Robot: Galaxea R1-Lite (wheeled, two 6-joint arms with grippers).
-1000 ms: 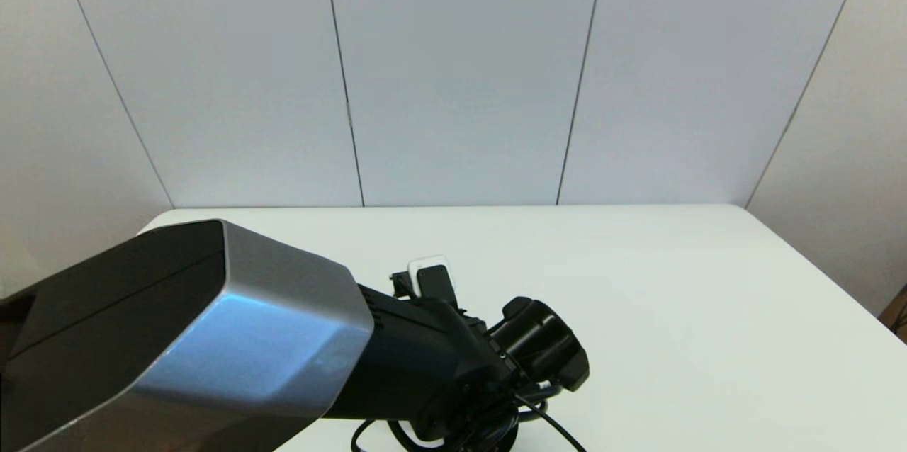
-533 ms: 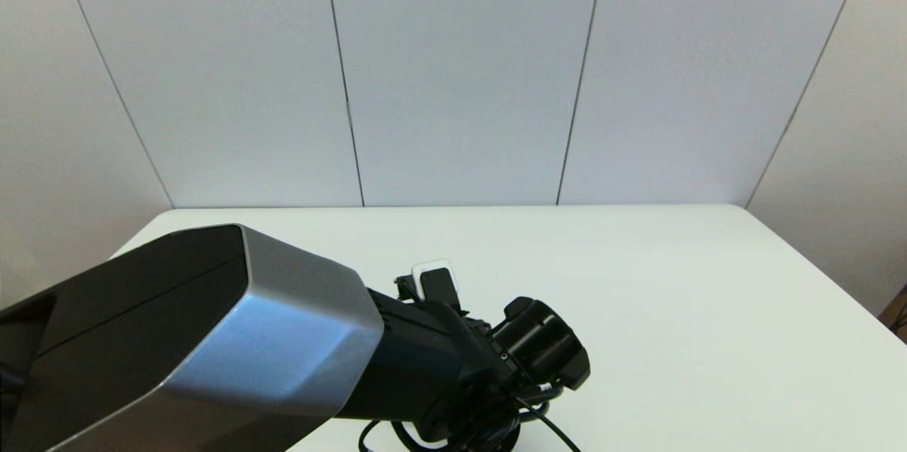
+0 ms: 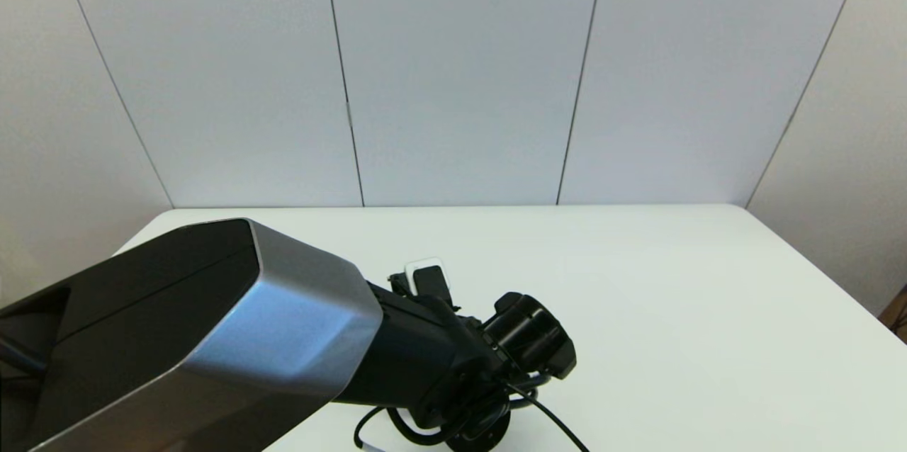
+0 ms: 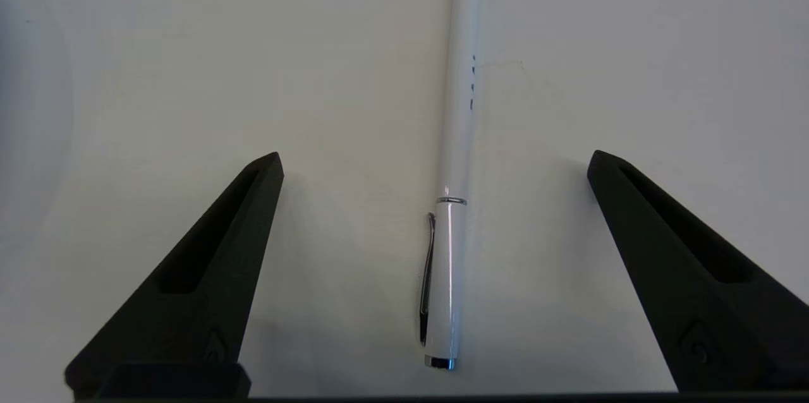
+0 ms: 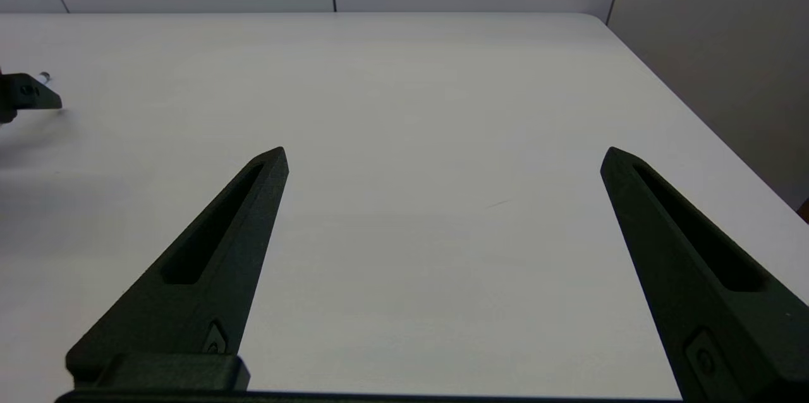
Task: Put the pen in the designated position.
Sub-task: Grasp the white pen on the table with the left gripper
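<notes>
The pen (image 4: 458, 106) is a thin white stick with a small dark tip and a clip at its cap end. It lies flat on the white table, lengthwise between the fingers of my left gripper (image 4: 436, 155). That gripper is open and hangs just above the pen, with a wide gap on each side and no contact. In the head view my left arm (image 3: 212, 339) reaches over the table's near middle and hides both the pen and its own fingers. My right gripper (image 5: 445, 150) is open and empty, low over the table's right part.
The white table (image 3: 673, 296) has grey wall panels behind it. Its right edge (image 5: 695, 119) runs close beside my right gripper. One fingertip of the left gripper (image 5: 28, 93) shows far off in the right wrist view. Black cables (image 3: 425, 431) hang under the left wrist.
My left arm's wrist has shifted a little, first to the right and then back left and slightly farther out. Nothing was taken hold of.
</notes>
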